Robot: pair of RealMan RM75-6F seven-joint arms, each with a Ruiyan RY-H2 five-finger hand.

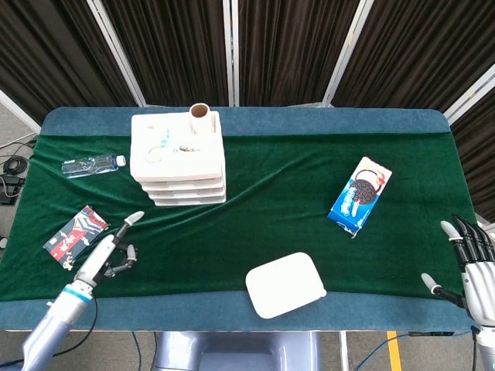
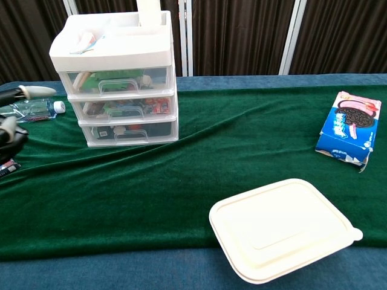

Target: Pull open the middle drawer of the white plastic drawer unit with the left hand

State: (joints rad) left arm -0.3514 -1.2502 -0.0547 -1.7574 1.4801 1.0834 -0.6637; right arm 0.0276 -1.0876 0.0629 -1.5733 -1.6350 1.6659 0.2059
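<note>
Middle drawer (image 2: 124, 108) shut, handle facing robot

Drawer unit (image 1: 179, 158) sits back-left, a cardboard tube (image 1: 200, 118) on top, a water bottle (image 1: 91, 165) to its left. Cookie box (image 1: 360, 195) right, lidded container (image 1: 285, 284) front-centre, snack packet (image 1: 75, 232) front-left.

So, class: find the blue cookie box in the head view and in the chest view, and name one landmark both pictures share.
Head view: the blue cookie box lies right of centre on the green cloth, up and right of the white lidded container.
Chest view: it sits at the right edge, above that container.
Shared landmark: the white drawer unit, far left of the box.
</note>
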